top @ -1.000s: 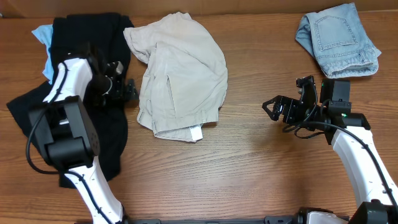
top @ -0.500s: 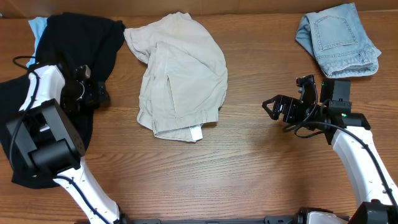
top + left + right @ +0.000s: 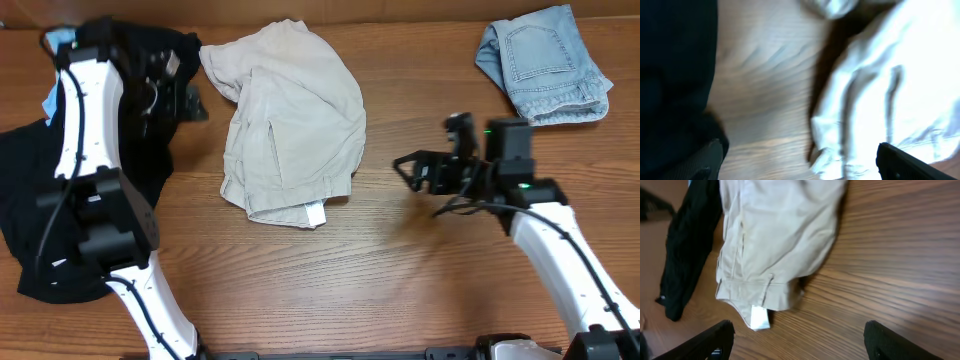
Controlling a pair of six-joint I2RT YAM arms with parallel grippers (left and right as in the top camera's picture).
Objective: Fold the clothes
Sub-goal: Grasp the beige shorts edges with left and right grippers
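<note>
Beige shorts [image 3: 290, 120] crumpled on table [image 3: 400, 280], left end effector [image 3: 188, 100] wide open, right end effector [image 3: 408, 168] open, both empty

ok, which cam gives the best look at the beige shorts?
Overhead. It shows the whole beige shorts, crumpled, with every edge in frame. The right wrist view shows the waistband and white label sharply, but crops the top of the garment. The left wrist view shows only a blurred, washed-out part.
</note>
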